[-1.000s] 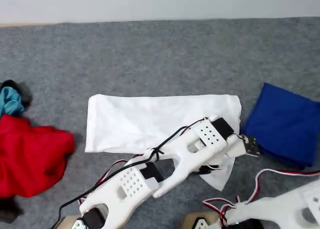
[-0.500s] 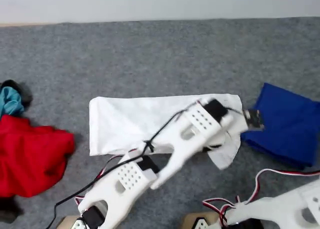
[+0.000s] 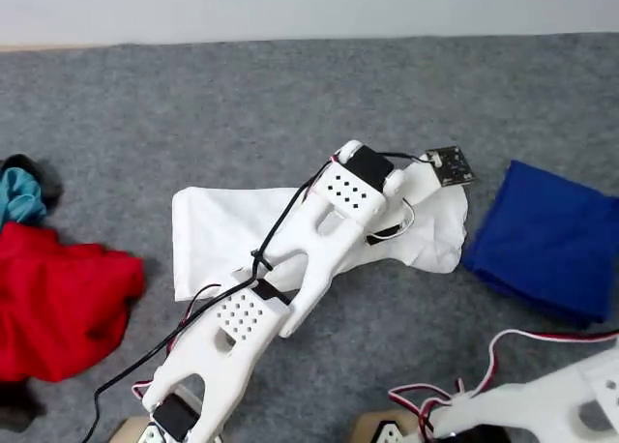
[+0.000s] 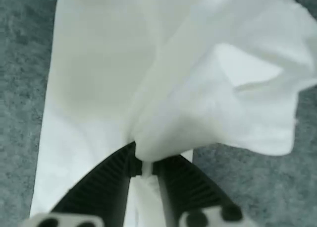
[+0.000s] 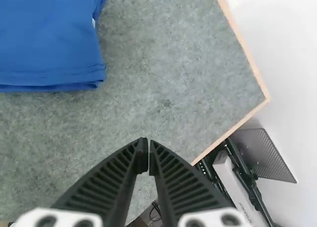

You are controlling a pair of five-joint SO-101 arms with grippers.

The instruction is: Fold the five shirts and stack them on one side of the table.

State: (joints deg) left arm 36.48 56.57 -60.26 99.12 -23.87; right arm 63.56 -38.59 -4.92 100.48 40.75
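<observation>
wht shirt [image 3: 218,235], blue shirt [image 3: 551,240] — grey mat [image 3: 290,104]

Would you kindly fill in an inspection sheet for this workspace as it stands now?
Surface: grey mat.
Job's things: white shirt mid-table, one edge lifted; blue shirt folded; red shirt crumpled, teal garment beside it.
Clutter: nothing seen.
Grippers: left gripper shut on white shirt; right gripper shut, empty, above the mat.
Cables: black cable along left arm; red-white wires near right arm.
Surroundings: white wall; table edge.

Grey felt covers the table [image 3: 290,95], a pale wall [image 3: 290,8] behind, its wooden edge [image 5: 242,48] above perhaps a white floor [image 5: 290,38].
</observation>
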